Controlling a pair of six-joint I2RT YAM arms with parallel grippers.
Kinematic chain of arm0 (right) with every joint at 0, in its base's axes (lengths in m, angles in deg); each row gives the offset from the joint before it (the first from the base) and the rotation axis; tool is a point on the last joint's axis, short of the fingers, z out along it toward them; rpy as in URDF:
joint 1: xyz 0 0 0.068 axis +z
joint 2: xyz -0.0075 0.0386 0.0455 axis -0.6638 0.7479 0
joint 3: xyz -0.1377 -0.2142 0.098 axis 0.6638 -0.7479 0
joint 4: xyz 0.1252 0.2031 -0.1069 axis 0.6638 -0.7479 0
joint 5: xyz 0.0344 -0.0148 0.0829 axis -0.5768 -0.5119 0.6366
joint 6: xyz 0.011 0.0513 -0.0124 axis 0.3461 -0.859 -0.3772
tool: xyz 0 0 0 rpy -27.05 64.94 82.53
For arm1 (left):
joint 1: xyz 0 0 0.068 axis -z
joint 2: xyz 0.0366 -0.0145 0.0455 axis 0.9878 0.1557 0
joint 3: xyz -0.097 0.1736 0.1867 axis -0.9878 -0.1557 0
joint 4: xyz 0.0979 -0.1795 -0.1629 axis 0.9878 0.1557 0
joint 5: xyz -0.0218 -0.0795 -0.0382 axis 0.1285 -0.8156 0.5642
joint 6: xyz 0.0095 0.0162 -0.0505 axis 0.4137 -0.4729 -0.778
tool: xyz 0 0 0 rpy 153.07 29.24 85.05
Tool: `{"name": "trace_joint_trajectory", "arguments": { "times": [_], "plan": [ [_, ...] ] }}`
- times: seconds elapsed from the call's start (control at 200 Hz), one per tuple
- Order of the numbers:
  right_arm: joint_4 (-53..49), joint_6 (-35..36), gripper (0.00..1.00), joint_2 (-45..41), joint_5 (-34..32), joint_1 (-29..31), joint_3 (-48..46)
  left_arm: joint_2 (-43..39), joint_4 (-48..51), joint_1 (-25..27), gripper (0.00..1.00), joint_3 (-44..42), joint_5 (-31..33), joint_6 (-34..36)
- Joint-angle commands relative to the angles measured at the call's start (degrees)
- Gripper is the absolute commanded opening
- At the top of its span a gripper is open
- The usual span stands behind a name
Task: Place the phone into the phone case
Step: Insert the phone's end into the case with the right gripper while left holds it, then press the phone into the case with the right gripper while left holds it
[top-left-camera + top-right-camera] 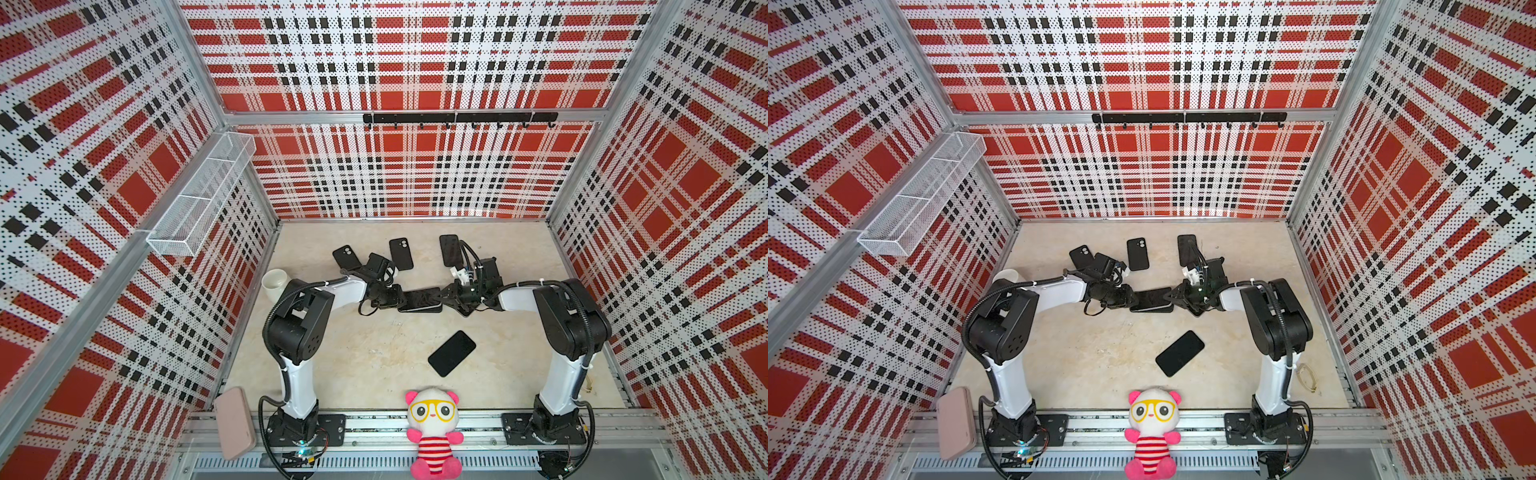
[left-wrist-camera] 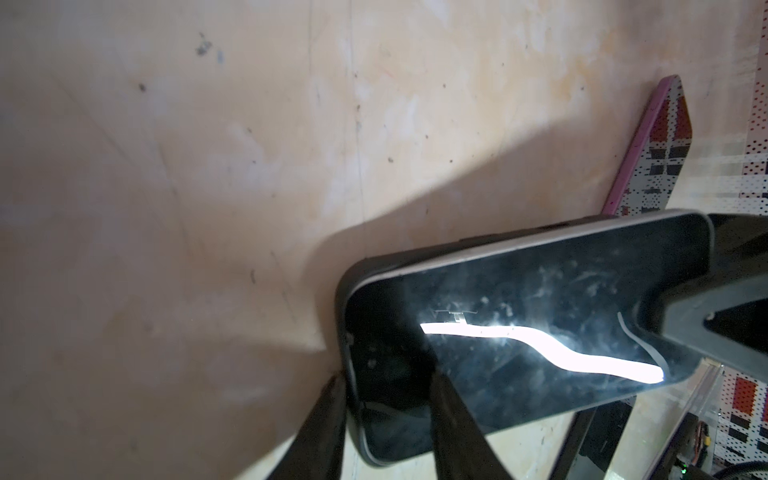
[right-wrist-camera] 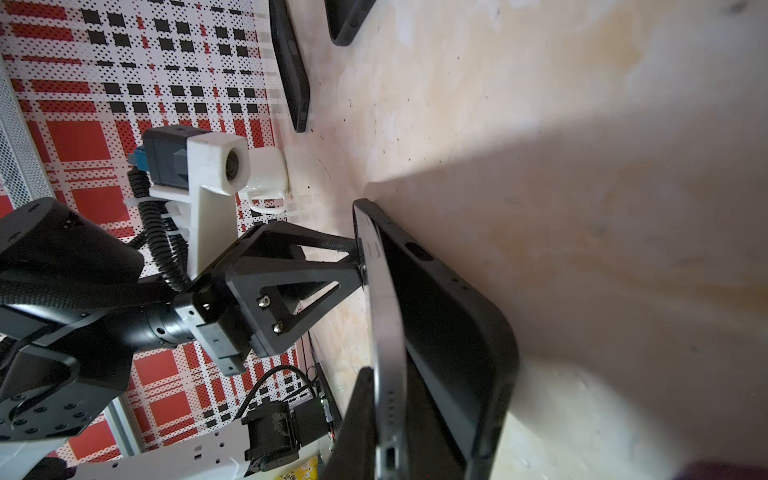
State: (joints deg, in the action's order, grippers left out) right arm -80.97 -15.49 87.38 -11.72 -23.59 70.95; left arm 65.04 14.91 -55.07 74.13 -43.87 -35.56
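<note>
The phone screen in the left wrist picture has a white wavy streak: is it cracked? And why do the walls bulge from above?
Left wrist view: the streak on the phone looks like reflected light, not a crack; smudges surround it. In both top views a wide lens bows the straight walls. Right wrist view: a broad shadow falls across the table.

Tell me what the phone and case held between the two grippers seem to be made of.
Phone: glass front, glossy; it mirrors a bright light strip and shows smudges. Its edge band looks like brushed grey metal, with a dull sheen in the right wrist view. Case: matte black, probably soft plastic or silicone; rounded lip, no glare.
</note>
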Motion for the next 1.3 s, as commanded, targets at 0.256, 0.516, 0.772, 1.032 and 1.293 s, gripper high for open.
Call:
{"name": "trace_joint_trajectory", "arguments": {
  "times": [0.256,0.516,0.772,1.032,1.293],
  "plan": [
    [-29.5,14.4,0.28,3.2,-14.3,4.1,13.1,-1.8,1.9,1.5,0.36,0.3,-5.9,1.3],
    [-39.5,20.3,0.38,2.3,-19.4,4.1,19.5,-1.7,2.3,1.1,0.35,0.4,-5.0,1.3],
    [-48.9,24.5,0.47,2.4,-25.9,4.1,26.1,-1.4,2.5,1.2,0.35,0.4,-4.0,1.3],
    [-53.5,27.2,0.38,3.2,-30.8,3.8,28.3,-1.1,2.7,0.9,0.34,0.5,-3.5,1.3],
    [-52.6,27.4,0.22,3.9,-29.3,3.7,26.0,-0.9,2.6,0.8,0.34,0.5,-3.6,1.3]
  ]
}}
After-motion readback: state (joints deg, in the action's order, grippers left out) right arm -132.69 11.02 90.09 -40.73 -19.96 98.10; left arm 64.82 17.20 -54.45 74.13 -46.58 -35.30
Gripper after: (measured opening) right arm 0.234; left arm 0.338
